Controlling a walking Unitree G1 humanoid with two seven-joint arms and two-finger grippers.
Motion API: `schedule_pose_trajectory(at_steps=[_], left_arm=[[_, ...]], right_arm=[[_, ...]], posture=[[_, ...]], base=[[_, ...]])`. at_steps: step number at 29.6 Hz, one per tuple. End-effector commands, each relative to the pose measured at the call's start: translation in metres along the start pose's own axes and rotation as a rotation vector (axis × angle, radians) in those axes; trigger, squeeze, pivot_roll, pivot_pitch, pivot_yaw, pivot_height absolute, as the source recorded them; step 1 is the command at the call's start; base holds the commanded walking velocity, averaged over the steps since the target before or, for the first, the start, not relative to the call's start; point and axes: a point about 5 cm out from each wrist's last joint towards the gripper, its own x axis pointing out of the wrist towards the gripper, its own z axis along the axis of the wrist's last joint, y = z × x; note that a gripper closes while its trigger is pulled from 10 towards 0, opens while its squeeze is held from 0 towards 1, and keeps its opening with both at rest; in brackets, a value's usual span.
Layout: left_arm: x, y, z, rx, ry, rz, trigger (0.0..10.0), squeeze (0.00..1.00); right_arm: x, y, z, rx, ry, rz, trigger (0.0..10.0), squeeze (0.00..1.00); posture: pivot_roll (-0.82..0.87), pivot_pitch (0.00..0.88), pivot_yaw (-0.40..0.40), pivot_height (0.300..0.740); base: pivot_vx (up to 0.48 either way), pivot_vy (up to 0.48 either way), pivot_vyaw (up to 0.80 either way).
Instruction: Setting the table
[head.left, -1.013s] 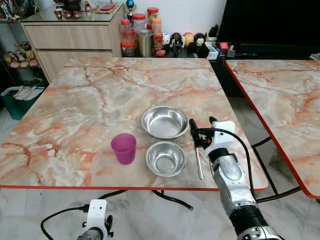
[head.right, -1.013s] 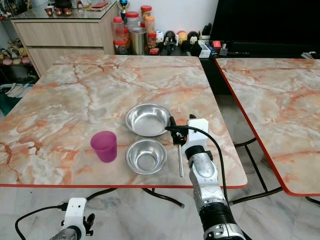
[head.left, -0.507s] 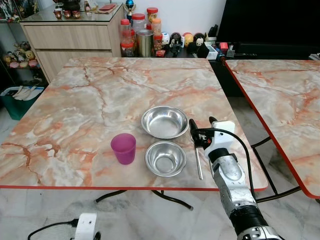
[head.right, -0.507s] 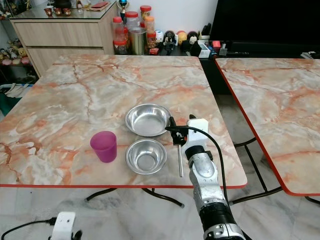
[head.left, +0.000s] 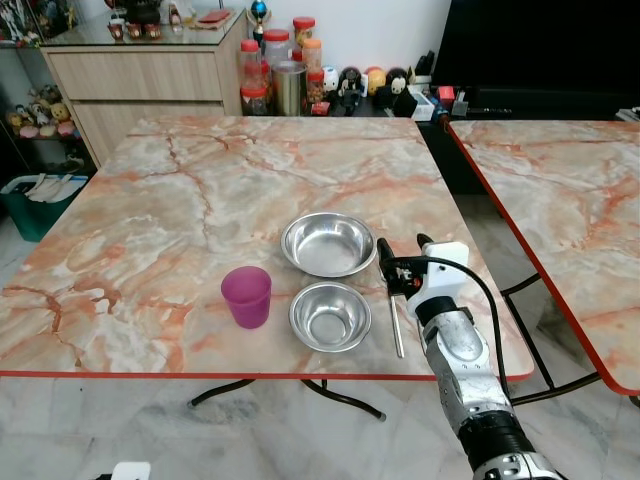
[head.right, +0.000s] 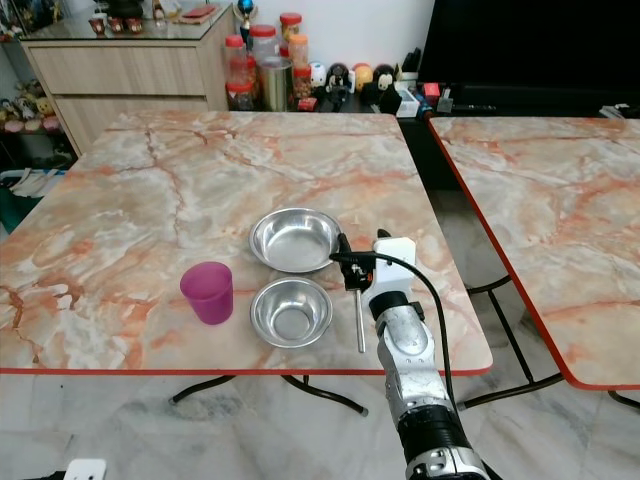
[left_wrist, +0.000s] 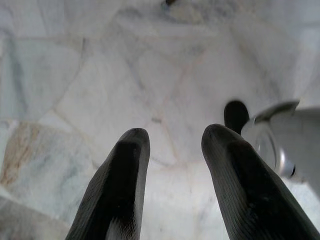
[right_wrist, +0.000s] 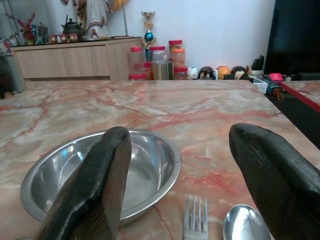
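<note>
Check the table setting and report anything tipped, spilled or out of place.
Nothing stands out. The two steel bowls and the purple cup stand upright on the marble table, with no spill. The fork and spoon lie beside the bowls, under the open right gripper.

On the tabletop (head.left: 180, 190) before me, the larger bowl (head.left: 329, 243) sits behind the smaller bowl (head.left: 330, 316), the two just apart. The cup (head.left: 246, 296) stands to the left of the smaller bowl. To the right of that bowl lie a fork (right_wrist: 194, 220) and a spoon (right_wrist: 244, 224) side by side, and my right gripper (head.left: 399, 262) hovers over their far ends, just right of the larger bowl. A second table (head.left: 560, 190) stands to my right, and a cabinet (head.left: 140, 70) is behind the tabletop.
</note>
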Motion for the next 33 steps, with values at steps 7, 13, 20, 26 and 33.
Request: schedule_pose_trajectory(at_steps=[7, 13, 20, 26, 33], left_arm=[[-0.006, 0.005, -0.015, -0.008, 0.020, 0.007, 10.0, 0.00], [-0.007, 0.007, -0.015, -0.019, 0.019, 0.014, 10.0, 0.00], [-0.006, 0.007, -0.013, -0.029, 0.010, 0.016, 10.0, 0.00], [-0.004, 0.005, -0.008, -0.034, 0.000, 0.014, 10.0, 0.00], [-0.004, 0.004, -0.007, -0.029, -0.007, 0.008, 10.0, 0.00]], right_arm=[[0.002, 0.000, 0.001, 0.011, -0.007, -0.002, 10.0, 0.00], [0.002, 0.000, 0.002, 0.008, -0.009, -0.002, 10.0, 0.00], [0.003, 0.001, 0.003, 0.003, -0.013, -0.001, 10.0, 0.00], [0.001, 0.005, 0.004, -0.027, -0.031, 0.016, 10.0, 0.00], [0.002, 0.004, 0.002, 0.005, -0.020, 0.002, 10.0, 0.00]], posture=[[0.05, 0.000, -0.025, 0.740], [0.05, 0.000, -0.027, 0.740], [0.05, 0.000, -0.021, 0.740], [0.05, 0.000, -0.018, 0.740], [0.05, 0.000, -0.019, 0.740]], base=[[0.000, 0.000, 0.00], [0.000, 0.000, 0.00], [0.000, 0.000, 0.00], [0.180, 0.000, 0.44], [0.289, 0.000, 0.09]])
